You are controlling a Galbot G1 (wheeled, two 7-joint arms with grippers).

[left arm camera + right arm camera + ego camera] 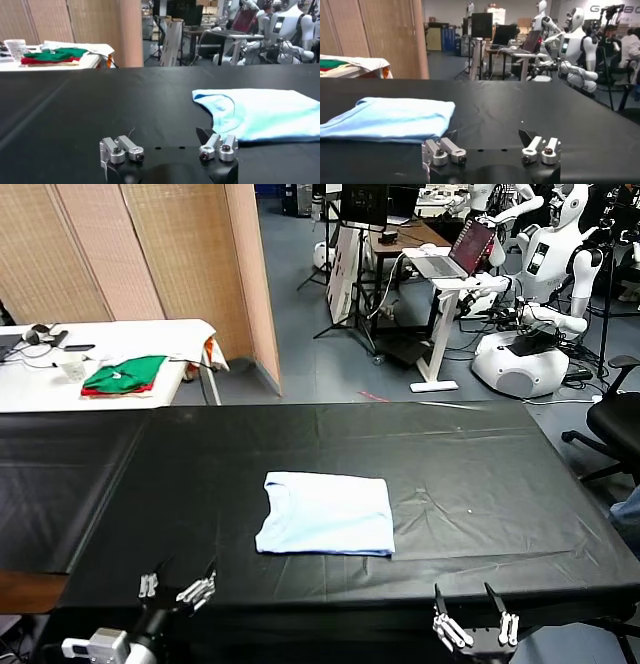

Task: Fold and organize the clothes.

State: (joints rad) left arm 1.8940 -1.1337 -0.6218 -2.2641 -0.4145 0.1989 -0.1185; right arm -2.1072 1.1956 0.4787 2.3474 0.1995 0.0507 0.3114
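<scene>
A pale light-blue shirt is lying folded into a flat rectangle near the middle of a black cloth-covered table, its long axis running side to side across the table. The neck opening is facing the robot's left; the collar and logo are hard to make out. The left gripper and right gripper are hovering at the near table edge, well apart from the shirt, jaws spread wide and holding nothing; their arms are mostly cut off. Beyond, a white side table is carrying green-and-red folded garments beside woven screens, and white humanoid robots are standing in the room's far right.
</scene>
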